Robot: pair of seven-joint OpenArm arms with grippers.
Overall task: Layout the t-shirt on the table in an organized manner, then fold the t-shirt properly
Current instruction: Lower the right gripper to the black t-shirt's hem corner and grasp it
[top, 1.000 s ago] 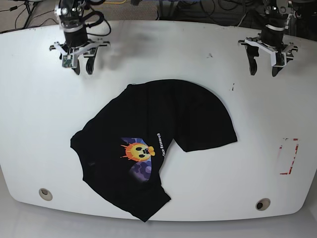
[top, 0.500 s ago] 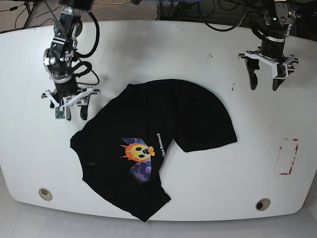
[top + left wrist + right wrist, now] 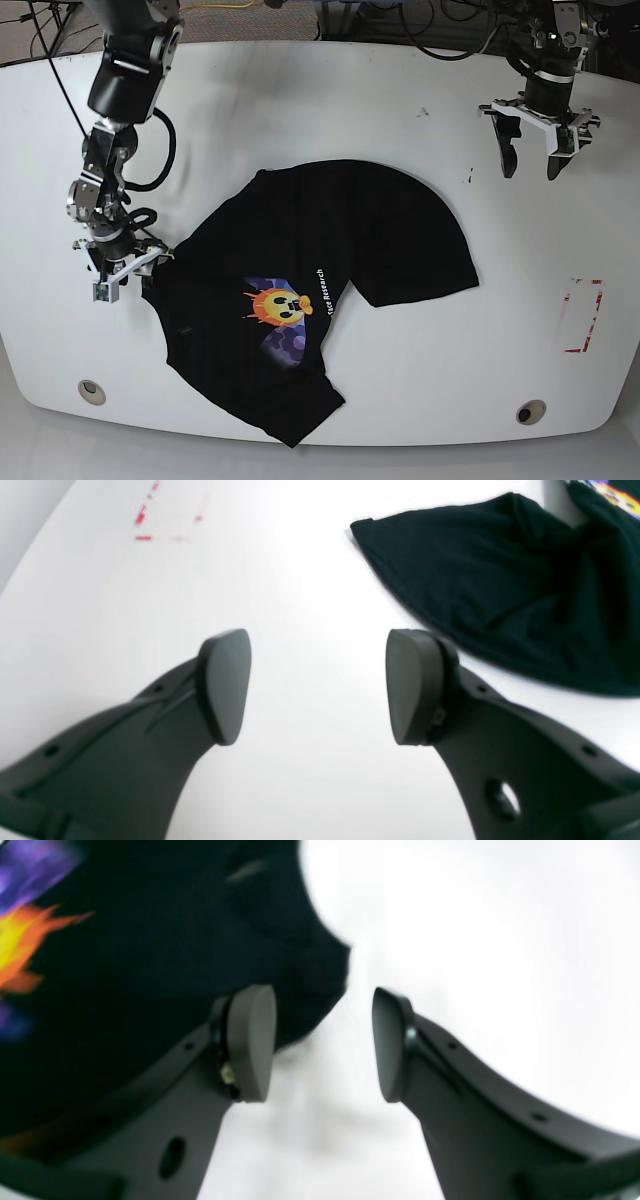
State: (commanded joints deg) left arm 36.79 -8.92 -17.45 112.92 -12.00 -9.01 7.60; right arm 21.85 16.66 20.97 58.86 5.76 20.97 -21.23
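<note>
The white table (image 3: 330,100) carries the black t-shirt (image 3: 320,250), crumpled and partly doubled over near the table's middle, its smiling-face graphic (image 3: 280,306) facing up. At the t-shirt's outer edge, the right gripper (image 3: 128,274) hangs low with jaws parted, one fingertip (image 3: 250,1042) over the cloth. Well apart from the t-shirt, the left gripper (image 3: 534,165) hangs spread above bare table.
</note>
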